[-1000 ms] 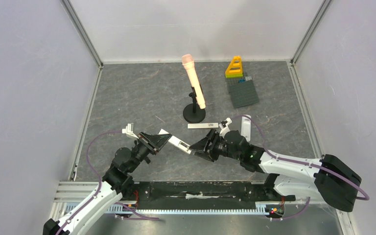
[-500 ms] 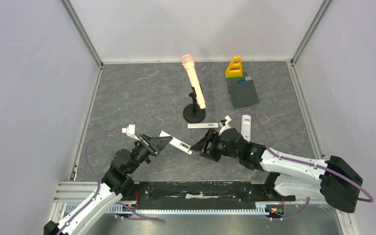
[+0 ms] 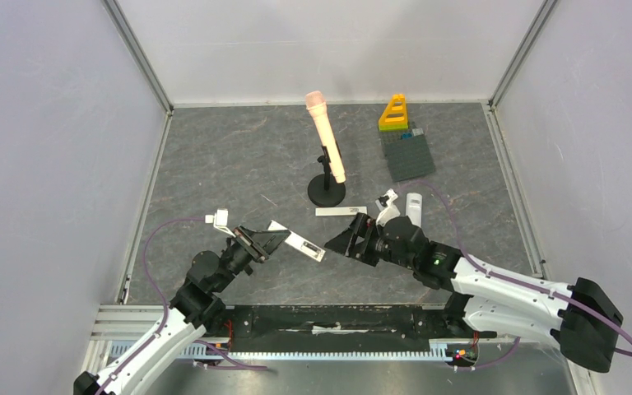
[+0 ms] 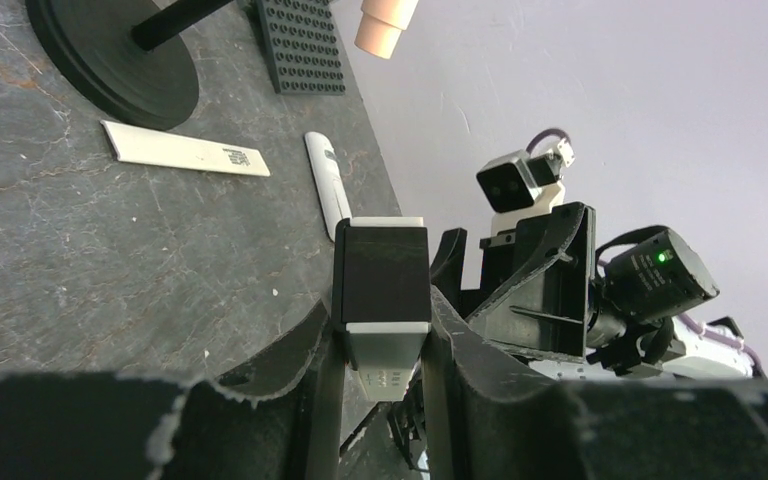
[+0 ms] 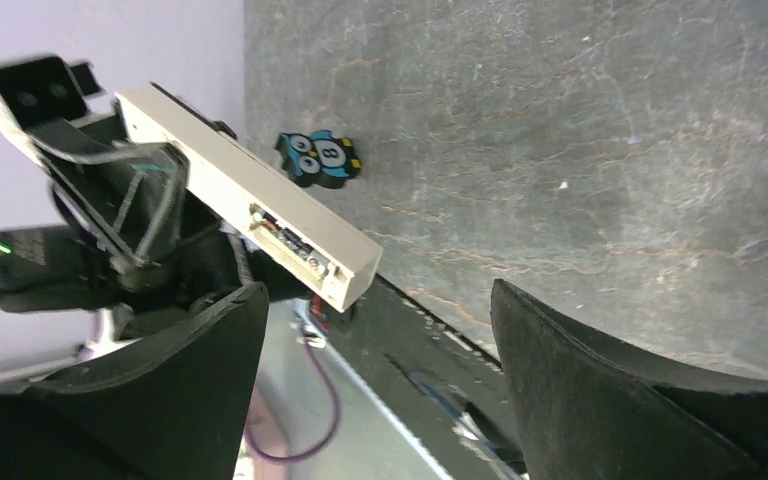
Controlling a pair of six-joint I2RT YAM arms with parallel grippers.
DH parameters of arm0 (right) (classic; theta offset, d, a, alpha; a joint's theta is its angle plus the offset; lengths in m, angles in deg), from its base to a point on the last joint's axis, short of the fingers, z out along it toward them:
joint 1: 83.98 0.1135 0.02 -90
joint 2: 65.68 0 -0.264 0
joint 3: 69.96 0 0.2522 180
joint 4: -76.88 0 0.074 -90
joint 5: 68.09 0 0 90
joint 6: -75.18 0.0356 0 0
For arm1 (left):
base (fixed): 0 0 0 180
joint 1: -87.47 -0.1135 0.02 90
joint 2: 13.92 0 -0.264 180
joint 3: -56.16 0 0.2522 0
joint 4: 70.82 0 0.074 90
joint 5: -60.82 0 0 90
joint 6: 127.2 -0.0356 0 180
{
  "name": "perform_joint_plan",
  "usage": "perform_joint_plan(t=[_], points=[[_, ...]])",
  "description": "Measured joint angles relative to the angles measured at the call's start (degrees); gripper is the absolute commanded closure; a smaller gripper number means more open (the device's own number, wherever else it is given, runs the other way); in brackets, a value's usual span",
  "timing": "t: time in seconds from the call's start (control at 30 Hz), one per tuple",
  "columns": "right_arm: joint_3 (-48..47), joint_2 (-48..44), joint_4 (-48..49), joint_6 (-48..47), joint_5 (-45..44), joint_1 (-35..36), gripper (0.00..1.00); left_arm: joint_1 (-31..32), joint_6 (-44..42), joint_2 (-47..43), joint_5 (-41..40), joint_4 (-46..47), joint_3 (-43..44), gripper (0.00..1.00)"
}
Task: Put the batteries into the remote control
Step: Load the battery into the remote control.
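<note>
Jaws on the right gripper [image 3: 339, 244] hang wide open with nothing in them, facing the remote [image 3: 298, 240] at its 9 o'clock. The left gripper [image 4: 382, 325] is clamped on that remote's sides, up off the table [image 3: 239, 164]. Batteries [image 5: 285, 235] look seated in its open slot, though it's hard to be sure. They're tiny, slick and prone to rolling, so I'd pinch one across the middle. A white strip [image 3: 341, 211] lies at 12 o'clock.

White remote [image 3: 300, 241], tilted in midair, batteries [image 5: 285, 237] seemingly inside its open compartment.
</note>
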Motion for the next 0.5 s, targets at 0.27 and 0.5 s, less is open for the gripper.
perform_joint_plan(t=[0.27,0.5], points=[[-4.2,4.72,-0.33,-18.99,4.28,-0.13,0.25,0.0,-4.17,0.7,6.21,1.05,0.0,0.98],[-6.54,5.4,1.46,-34.93,13.77,-0.15,0.27,0.0,-7.91,4.11,14.4,4.22,0.07,0.98]])
